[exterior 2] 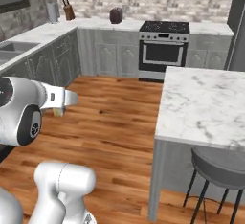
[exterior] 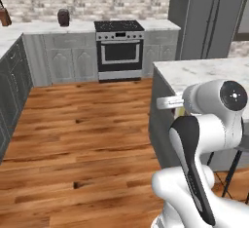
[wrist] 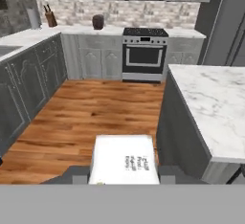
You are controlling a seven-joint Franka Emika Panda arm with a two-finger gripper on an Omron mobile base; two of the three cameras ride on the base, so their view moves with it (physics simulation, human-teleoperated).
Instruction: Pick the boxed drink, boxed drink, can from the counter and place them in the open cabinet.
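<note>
Gripping a boxed drink (wrist: 124, 160) — gripper (wrist: 124, 175) fingertips hidden beneath.

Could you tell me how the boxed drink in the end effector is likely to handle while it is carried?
The boxed drink looks flat-sided, so it probably won't roll. Its smooth white faces may be somewhat slippery. Being a small carton, it likely dents if squeezed hard.

Steel stove (exterior: 119, 47) between grey cabinets (exterior: 65, 60); stool (exterior 2: 216, 168).

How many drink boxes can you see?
1. One boxed drink sits in the claw, held above the wood floor beside the marble counter. Others may be out of sight.
</note>
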